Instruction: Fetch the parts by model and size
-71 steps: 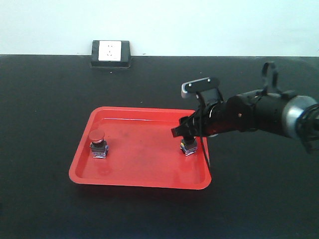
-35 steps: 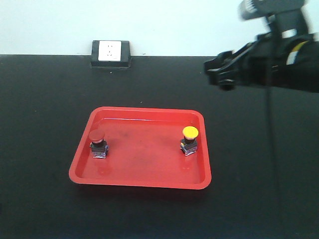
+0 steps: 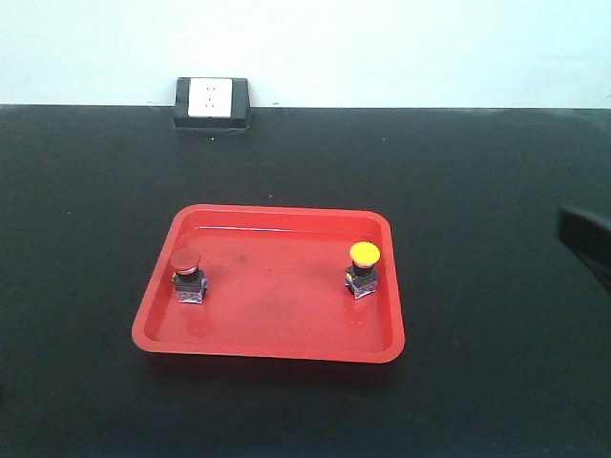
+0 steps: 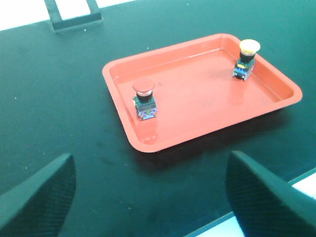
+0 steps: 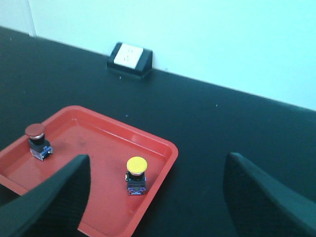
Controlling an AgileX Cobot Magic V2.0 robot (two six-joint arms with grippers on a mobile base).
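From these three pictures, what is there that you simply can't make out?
- Markings on the red-capped switch and yellow-capped switch: too small in every view.
- Right arm: in the front view only a dark sliver shows, cut off by the frame's right edge.
- Both sets of jaws: the wrist views show only blurred fingers, rear parts cut off by the frame's edges.
- Wall socket: cut off at the left wrist view's top.

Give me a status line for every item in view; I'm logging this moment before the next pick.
Red-capped switch: upright in the red tray's left part, free.
Yellow-capped switch: upright near the tray's right wall, free.
Red tray: flat on the black table, holding both switches.
Wall socket box: at the table's back edge, nothing plugged in.
Left gripper: open, empty.
Right gripper: open, empty.
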